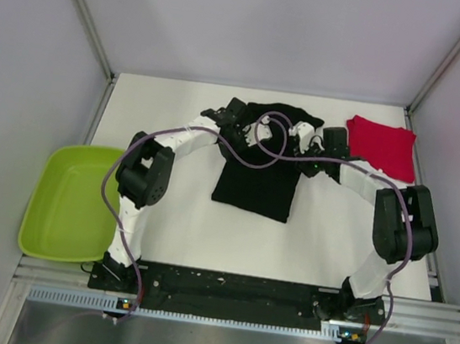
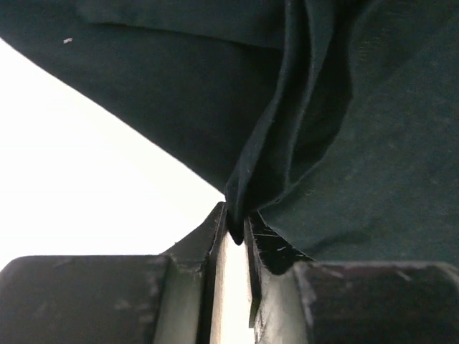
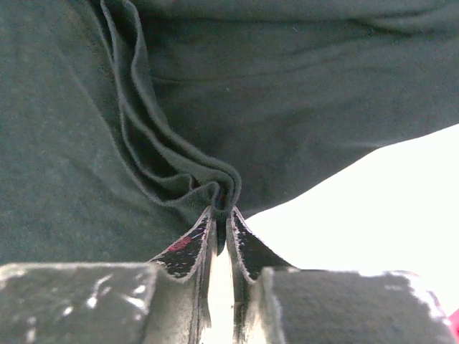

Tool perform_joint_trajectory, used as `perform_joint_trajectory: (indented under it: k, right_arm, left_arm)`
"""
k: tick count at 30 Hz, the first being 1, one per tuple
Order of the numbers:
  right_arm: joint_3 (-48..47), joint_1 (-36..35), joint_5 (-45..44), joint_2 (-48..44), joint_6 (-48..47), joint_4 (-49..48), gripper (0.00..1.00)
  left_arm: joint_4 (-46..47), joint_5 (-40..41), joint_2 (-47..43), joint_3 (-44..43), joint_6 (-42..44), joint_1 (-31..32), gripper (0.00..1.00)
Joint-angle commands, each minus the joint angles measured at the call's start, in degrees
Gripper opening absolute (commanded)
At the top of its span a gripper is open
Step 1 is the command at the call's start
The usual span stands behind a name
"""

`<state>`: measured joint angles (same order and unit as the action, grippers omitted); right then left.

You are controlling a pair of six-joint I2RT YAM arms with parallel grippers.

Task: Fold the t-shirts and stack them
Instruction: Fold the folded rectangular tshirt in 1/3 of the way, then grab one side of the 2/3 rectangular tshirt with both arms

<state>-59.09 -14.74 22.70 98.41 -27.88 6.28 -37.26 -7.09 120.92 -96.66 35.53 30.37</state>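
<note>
The black t-shirt (image 1: 255,184) lies in the middle of the white table, its far part lifted between my two grippers. My left gripper (image 1: 235,120) is shut on a bunched fold of the black cloth (image 2: 301,129) at the shirt's far left. My right gripper (image 1: 323,142) is shut on a pinched fold of the same shirt (image 3: 179,172) at its far right. The red t-shirt (image 1: 382,145) lies as a folded square at the far right of the table, just right of my right gripper.
A lime-green tray (image 1: 69,202) sits at the table's left edge, beside the left arm. Metal frame posts and grey walls close in the table on three sides. Cables loop over the black shirt between the arms.
</note>
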Motion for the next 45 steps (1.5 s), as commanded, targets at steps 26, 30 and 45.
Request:
perform_joint_trajectory:
  k: [26, 30, 45]
  right_arm:
    - [24.6, -24.0, -12.6, -28.5, -21.5, 9.5, 0.56]
    - [23.1, -24.7, -14.4, -23.8, -20.4, 8.1, 0.55]
    - [21.7, -25.6, -17.2, -19.2, -17.5, 8.4, 0.0]
  left_arm:
    - [-10.3, -24.7, -19.1, 20.6, 24.0, 0.0, 0.79]
    - [-5.5, -18.1, -17.4, 23.9, 22.2, 3.2, 0.8]
    - [-1.1, -10.6, -16.0, 27.9, 17.3, 4.5, 0.0]
